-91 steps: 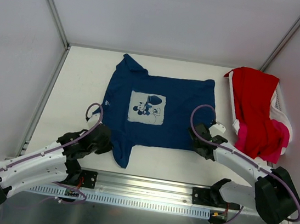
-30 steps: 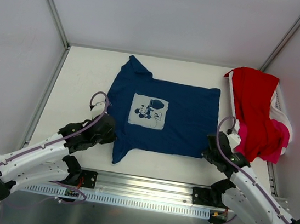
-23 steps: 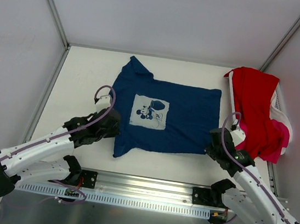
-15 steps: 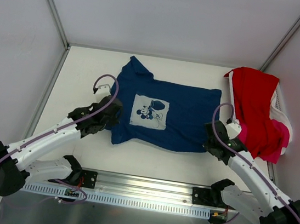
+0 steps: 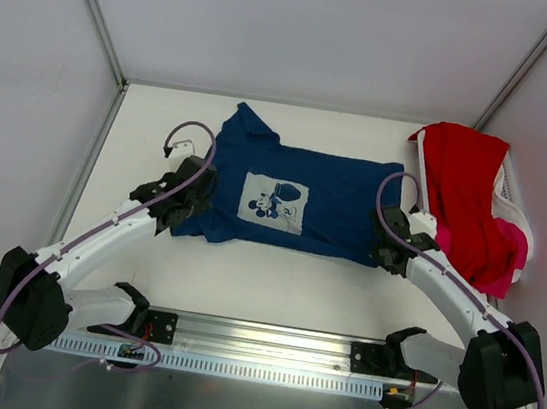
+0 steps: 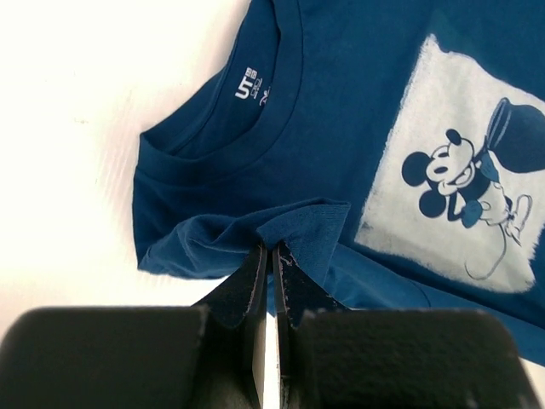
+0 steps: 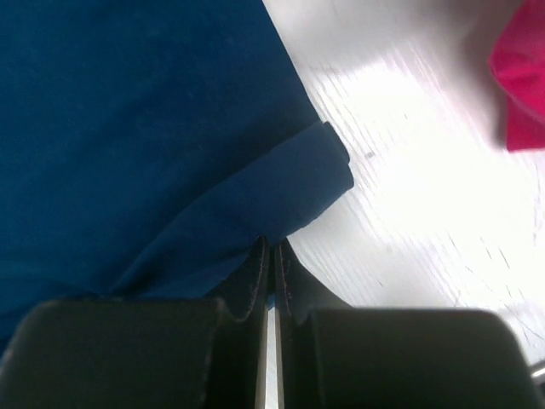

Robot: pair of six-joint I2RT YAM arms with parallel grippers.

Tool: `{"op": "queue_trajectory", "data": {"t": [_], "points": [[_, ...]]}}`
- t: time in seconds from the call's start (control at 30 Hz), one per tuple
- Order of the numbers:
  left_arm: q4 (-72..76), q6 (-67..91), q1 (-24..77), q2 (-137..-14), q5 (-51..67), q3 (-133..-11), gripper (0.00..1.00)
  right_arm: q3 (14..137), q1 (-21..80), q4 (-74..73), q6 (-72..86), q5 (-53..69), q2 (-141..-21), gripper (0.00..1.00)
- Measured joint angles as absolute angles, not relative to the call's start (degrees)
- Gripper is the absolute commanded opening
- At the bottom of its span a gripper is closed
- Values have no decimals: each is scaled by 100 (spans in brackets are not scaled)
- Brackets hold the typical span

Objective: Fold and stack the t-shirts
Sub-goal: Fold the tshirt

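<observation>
Left tool (image 6: 266, 251) clamps navy tee (image 5: 339, 208) | right tool (image 7: 270, 243) clamps it | basket (image 5: 511, 206) holds red tee (image 5: 461, 194), pink tee (image 5: 506, 260)

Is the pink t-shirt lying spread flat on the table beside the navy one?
No, the pink t-shirt is bunched up on the white basket with the red t-shirt, apart from the navy t-shirt.

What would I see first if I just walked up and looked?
A navy blue cotton t-shirt with a pale square cartoon-mouse print lies spread on the white table. The left gripper and right gripper each pinch its near edge. At the right edge, a red t-shirt and a bright pink t-shirt hang over a white plastic basket.
</observation>
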State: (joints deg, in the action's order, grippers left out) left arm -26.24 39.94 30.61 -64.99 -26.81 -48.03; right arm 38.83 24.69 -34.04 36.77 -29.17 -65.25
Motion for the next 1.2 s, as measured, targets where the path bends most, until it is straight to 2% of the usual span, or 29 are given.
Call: {"op": "queue_trajectory", "data": {"t": [0.53, 0.83, 0.87, 0.93, 0.97, 1.07, 1.1, 1.13, 1.17, 1.2], "points": [[-1806, 3575, 2296, -8200, -2366, -6110, 0, 5782, 1890, -3135, 3330, -3055, -8403, 1], [-1555, 3461, 2008, -9369, -2008, -6724, 0, 6390, 1695, -3116, 3277, -2923, -9548, 0], [-1533, 3457, 1973, -9553, -1970, -6834, 0, 6460, 1688, -3124, 3277, -2912, -9655, 9], [-1498, 3448, 1920, -9828, -1944, -6991, 0, 6608, 1678, -3124, 3299, -2908, -9839, 39], [-1492, 3446, 1887, -9959, -1942, -7072, 0, 6681, 1673, -3127, 3295, -2912, -9911, 67], [-1461, 3444, 1822, -10315, -1946, -7290, 0, 6901, 1647, -3127, 3249, -2943, -10095, 91], [-1444, 3437, 1791, -10422, -1946, -7360, 10, 6967, 1638, -3127, 3240, -2965, -10147, 93], [-1431, 3395, 1776, -10521, -1951, -7432, 53, 7015, 1629, -3127, 3232, -2980, -10191, 94], [-1420, 3347, 1739, -10680, -1938, -7570, 82, 7072, 1619, -3124, 3227, -2989, -10241, 94], [-1376, 3339, 1708, -10820, -1933, -7684, 99, 7120, 1608, -3127, 3229, -3002, -10287, 94]]}}
